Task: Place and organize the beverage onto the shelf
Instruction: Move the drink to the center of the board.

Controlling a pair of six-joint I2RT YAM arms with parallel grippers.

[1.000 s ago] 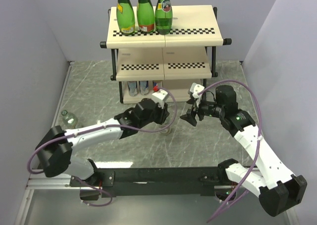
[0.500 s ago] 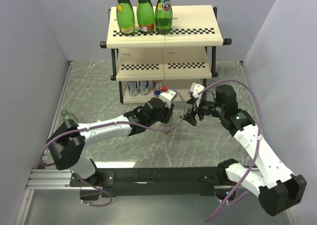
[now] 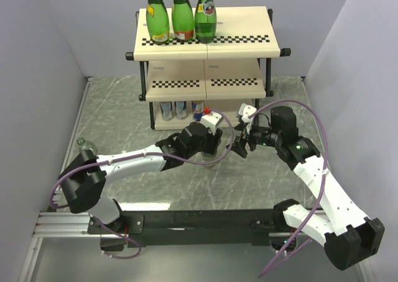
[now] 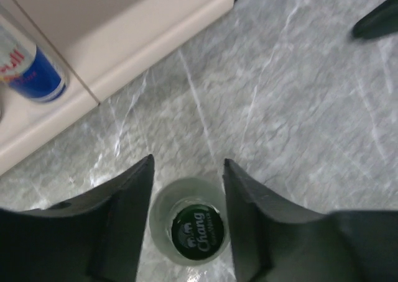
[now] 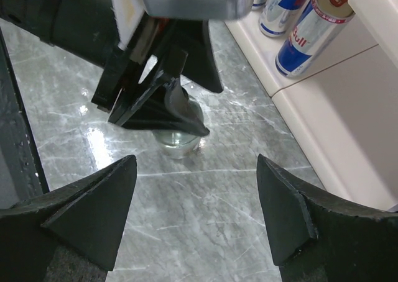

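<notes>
Clear glass bottle (image 4: pixel 197 229), green "Chang" cap, upright on the grey marbled desk (image 4: pixel 298 108).
It stands between the slightly parted left fingers (image 4: pixel 124 213); the right fingers (image 5: pixel 93 201) are spread wide and empty nearby. Blue-silver "Red Bull" cans (image 5: pixel 311 33) line the cream checkered shelf (image 3: pixel 249 21)'s bottom board just behind.

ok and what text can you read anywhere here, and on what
"Chang": cap of the clear bottle.
"Bull": blue and silver can on the lowest board of the shelf.
Labels on the three green bottles: too small to read.
</notes>
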